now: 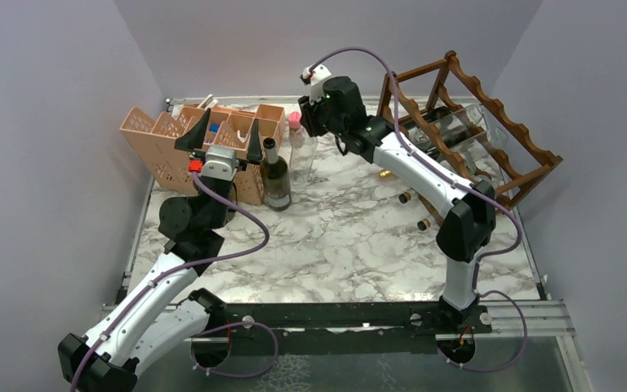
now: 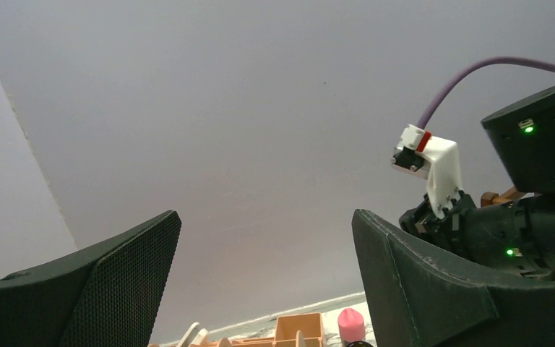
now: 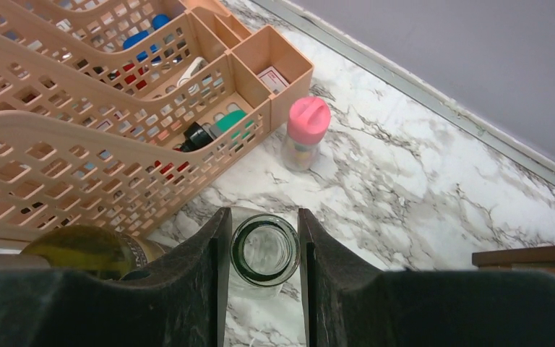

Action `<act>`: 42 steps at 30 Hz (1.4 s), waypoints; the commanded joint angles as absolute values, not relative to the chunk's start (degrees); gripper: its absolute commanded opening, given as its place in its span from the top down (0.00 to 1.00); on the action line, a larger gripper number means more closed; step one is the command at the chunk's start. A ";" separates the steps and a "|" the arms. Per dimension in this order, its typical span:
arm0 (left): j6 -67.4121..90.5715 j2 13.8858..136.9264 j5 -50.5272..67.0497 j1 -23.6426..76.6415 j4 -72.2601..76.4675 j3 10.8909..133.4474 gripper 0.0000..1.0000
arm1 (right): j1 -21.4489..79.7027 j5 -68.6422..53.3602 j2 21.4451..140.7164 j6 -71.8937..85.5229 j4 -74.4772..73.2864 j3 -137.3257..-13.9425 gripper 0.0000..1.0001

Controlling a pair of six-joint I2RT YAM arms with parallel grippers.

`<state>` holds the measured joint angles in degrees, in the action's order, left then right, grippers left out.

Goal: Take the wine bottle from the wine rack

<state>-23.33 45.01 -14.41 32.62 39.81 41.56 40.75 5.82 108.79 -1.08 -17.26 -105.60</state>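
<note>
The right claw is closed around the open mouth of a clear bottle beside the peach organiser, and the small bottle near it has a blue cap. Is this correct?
No. In the right wrist view the small bottle has a pink cap, not blue. The rest holds: the right claw is closed around the open mouth of the clear bottle, beside the peach organiser.

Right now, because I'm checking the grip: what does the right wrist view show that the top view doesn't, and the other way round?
Only the right wrist view: the right gripper shut on the clear bottle at its open mouth.
Only the top view: the wine rack with bottles lying in it, and the left gripper open above the organiser.
Both: the organiser, the pink-capped bottle and the marble table.
</note>
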 commanded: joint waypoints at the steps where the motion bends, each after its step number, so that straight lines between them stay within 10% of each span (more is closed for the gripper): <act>1: -24.16 44.92 -14.65 32.34 41.99 40.83 0.05 | 40.61 2.76 111.62 -1.73 -15.38 -111.77 0.99; 26: -24.43 44.66 -14.68 32.17 42.75 40.34 0.06 | 47.01 8.22 124.46 -7.51 -22.80 -127.34 0.99; 42: -24.00 44.66 -14.41 32.14 42.72 40.34 0.06 | 47.11 10.27 117.57 -4.21 -27.25 -131.50 0.33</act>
<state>-24.47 45.12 -14.46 32.36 41.04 41.32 46.81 8.62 123.17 -5.69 -25.65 -128.46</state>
